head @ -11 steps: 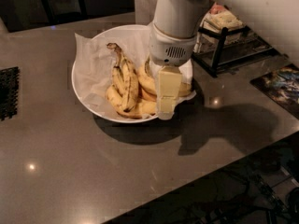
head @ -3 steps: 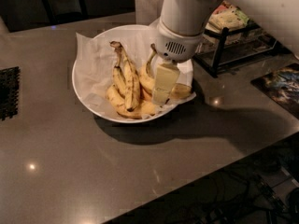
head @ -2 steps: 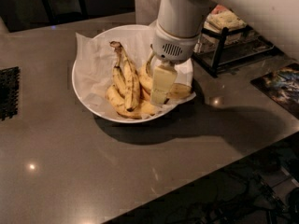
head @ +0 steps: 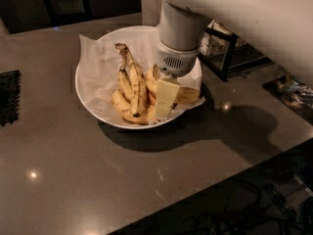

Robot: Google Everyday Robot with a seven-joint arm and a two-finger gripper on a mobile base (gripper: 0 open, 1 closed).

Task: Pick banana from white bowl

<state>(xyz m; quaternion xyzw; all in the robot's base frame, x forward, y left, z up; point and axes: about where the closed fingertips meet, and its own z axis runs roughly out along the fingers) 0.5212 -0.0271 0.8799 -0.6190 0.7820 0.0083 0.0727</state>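
Note:
The white bowl (head: 90, 89), lined with crinkled white paper, sits on the grey counter at the middle back. A brown-streaked bunch of bananas (head: 131, 84) lies in its left half, stem pointing to the back. A yellow banana (head: 188, 96) lies in the right half, mostly hidden by my gripper, so I cannot tell whether it is the long single banana. My gripper (head: 165, 102) reaches down from the white arm into the bowl's right half, among the bananas and close to the front rim.
A black wire rack (head: 227, 58) holding white items stands right behind the bowl on the right. A black mat (head: 9, 97) lies at the left edge. A dark printed object (head: 288, 89) lies at the far right. The counter's front edge runs diagonally at the lower right.
My gripper has shifted slightly left and lower into the bowl. The bananas and the bowl have not visibly moved.

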